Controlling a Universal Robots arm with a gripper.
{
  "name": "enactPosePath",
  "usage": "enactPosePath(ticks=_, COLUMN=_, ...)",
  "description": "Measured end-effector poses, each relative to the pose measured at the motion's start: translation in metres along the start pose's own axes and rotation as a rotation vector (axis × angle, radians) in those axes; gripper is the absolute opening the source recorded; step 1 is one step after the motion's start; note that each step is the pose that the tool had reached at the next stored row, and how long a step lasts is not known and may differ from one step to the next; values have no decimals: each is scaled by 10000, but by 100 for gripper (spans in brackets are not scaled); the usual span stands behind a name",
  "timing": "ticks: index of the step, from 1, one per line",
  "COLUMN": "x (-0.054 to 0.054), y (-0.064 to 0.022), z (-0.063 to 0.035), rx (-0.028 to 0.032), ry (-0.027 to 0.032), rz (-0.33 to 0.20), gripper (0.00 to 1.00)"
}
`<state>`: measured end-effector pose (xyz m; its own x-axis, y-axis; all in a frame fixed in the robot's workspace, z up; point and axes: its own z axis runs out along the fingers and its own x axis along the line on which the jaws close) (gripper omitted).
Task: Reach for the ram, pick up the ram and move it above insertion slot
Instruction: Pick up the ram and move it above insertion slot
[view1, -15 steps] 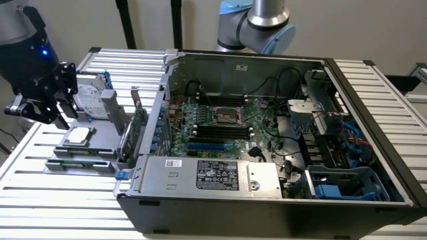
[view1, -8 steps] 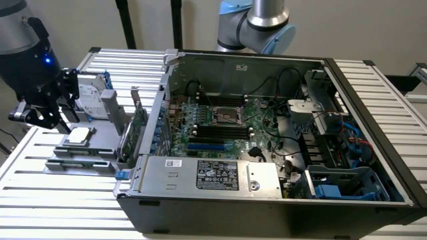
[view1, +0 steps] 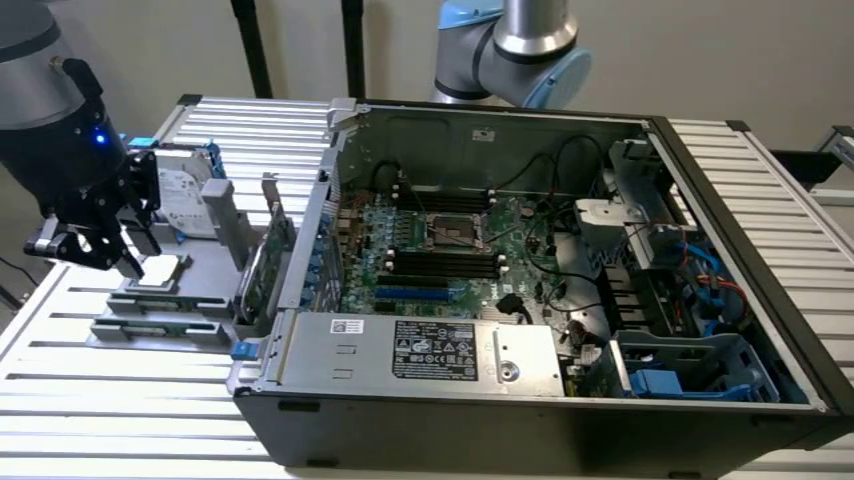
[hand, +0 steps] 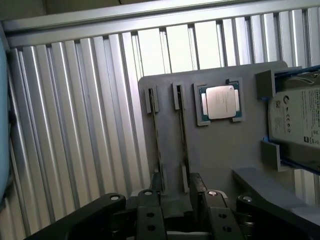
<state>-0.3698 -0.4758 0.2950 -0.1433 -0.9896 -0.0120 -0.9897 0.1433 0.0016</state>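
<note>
The gripper (hand: 176, 194) hangs low over the near end of a grey fixture plate (hand: 220, 160), with its two black metal fingers (hand: 197, 187) spread and nothing between them. In the wrist view the ram (hand: 182, 135) stands on its long edge in small grey end brackets. It shows as a thin dark strip whose long axis runs straight away from the gripper, and its near end lies about at the gap between the fingers. I judge the fingers to straddle the thin faces of the stick, so a grip would call for closing across its thickness, not its length. A second stick (hand: 156, 135) of the same form stands parallel just beside it, in its own brackets, and I cannot tell whether the nearer finger touches it. Beside the far ends of the sticks a CPU (hand: 220, 102) lies flat in a square recess, its lid smooth and silvery. A hard drive (hand: 296, 117) with a pale label and blue side rails sits at the plate's adjoining edge. The plate rests on a bench (hand: 75, 125) of ribbed, bright aluminium slats, near the edge at the exterior view's left. Farthest off, toward the exterior view's right, stands the open computer case (view1: 534, 430). Long dark slots (view1: 434, 265) lie inside it, well apart from the gripper.
</note>
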Motion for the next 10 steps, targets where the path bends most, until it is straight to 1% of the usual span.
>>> enactPosePath(ticks=10, x=52, y=30, z=182, rx=0, ry=-1, rz=-107, gripper=36)
